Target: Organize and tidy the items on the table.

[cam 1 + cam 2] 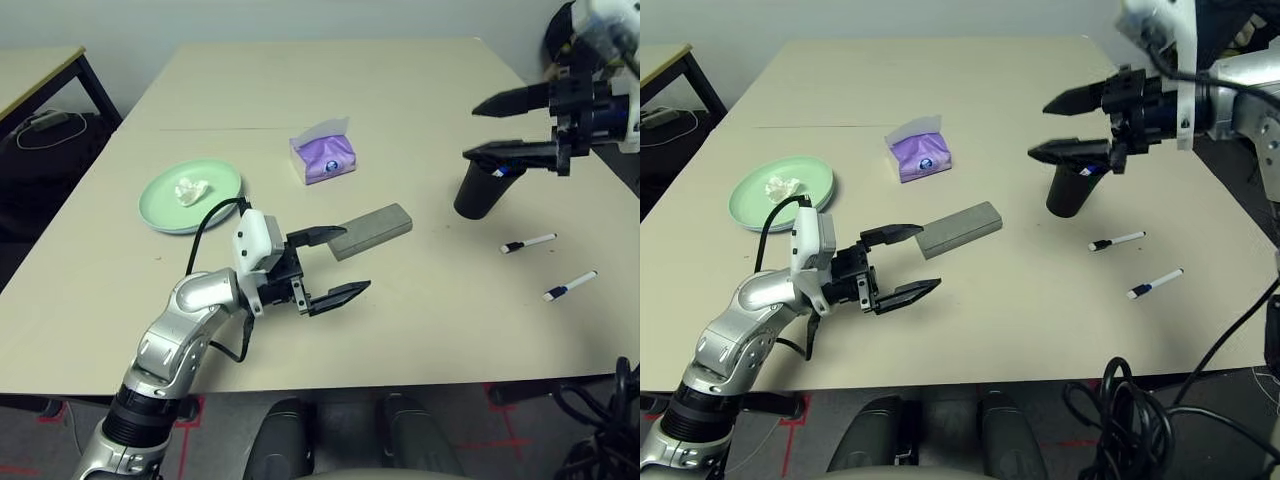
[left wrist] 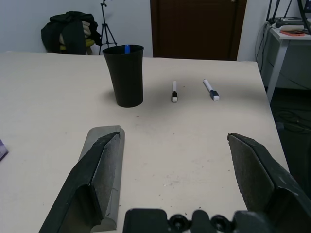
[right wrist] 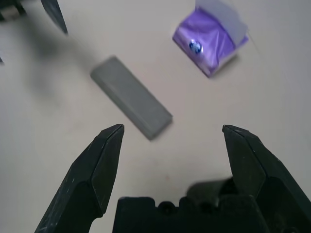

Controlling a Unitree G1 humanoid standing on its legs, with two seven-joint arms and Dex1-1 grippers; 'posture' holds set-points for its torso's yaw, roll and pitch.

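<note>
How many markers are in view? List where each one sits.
3. Two white markers with dark caps lie loose on the beige table: one just beside the black plastic cup, one nearer the robot. A blue-tipped one stands in that cup; more may hide inside.

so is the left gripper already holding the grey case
No, the left gripper is open, with one finger over the near end of the grey glasses case and the other clear of it.
</note>
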